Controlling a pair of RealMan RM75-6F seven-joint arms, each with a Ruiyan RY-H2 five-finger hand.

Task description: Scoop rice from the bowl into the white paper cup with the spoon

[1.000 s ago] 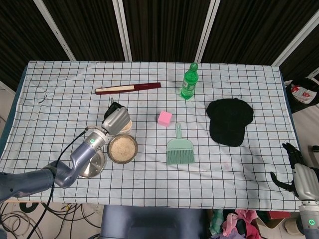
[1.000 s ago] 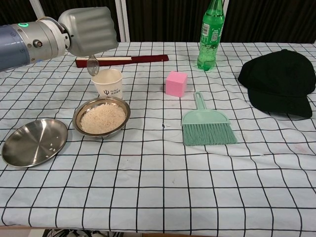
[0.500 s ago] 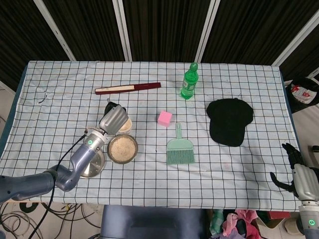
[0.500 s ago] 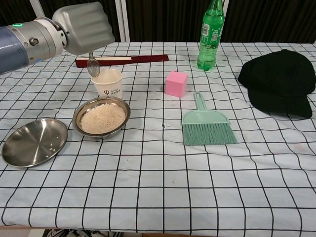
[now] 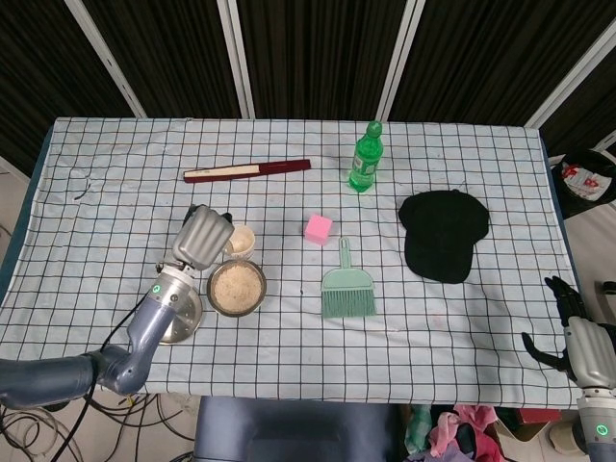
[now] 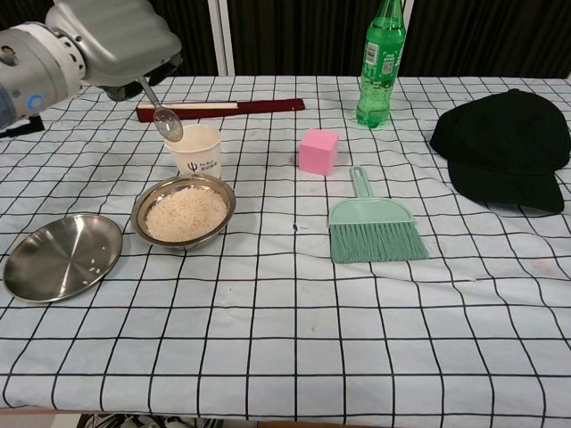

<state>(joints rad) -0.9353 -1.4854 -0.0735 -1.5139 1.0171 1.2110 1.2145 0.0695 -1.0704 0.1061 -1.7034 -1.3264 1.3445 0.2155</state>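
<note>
My left hand [image 6: 111,40] [image 5: 201,237] grips a metal spoon [image 6: 162,116], handle up and bowl hanging down at the left rim of the white paper cup [image 6: 197,149] [image 5: 240,241]. The spoon's bowl looks empty. In front of the cup sits a steel bowl of rice [image 6: 184,211] [image 5: 237,287]. In the head view the hand hides part of the cup and the spoon. My right hand [image 5: 580,337] hangs off the table's near right corner, fingers apart, holding nothing.
A flat steel plate [image 6: 61,256] with a few rice grains lies left of the bowl. A pink cube [image 6: 318,150], green brush [image 6: 373,223], green bottle [image 6: 380,62], black cap [image 6: 504,147] and a dark red folded fan [image 6: 223,109] are spread over the checked cloth.
My left hand has risen and drawn back to the left with the spoon, which now tilts with its bowl at the cup's left rim instead of hanging upright there.
</note>
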